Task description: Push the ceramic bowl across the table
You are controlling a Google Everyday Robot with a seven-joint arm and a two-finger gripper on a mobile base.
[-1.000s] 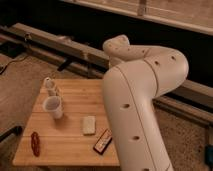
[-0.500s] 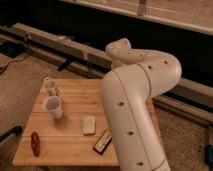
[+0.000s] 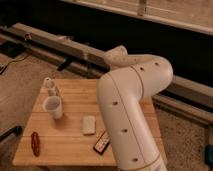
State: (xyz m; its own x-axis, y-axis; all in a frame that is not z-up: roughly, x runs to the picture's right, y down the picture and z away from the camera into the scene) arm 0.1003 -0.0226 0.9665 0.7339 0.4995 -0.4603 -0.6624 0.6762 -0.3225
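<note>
The light wooden table [image 3: 70,132] stands at the lower left. My white arm [image 3: 127,115] rises large in front of its right half and hides that part. No orange-red ceramic bowl shows; it is hidden or out of view. My gripper is not in view; only the arm's thick links and the joint [image 3: 117,56] at the top show.
On the table stand a white cup [image 3: 54,107], a small pale bottle-like thing [image 3: 49,85], a pale rectangular block [image 3: 88,124], a small elongated red object [image 3: 35,143] and a dark flat packet [image 3: 101,144]. Long rails [image 3: 60,42] run behind, on a carpeted floor.
The arm's upper link has swung slightly to the left. The things on the table have not moved.
</note>
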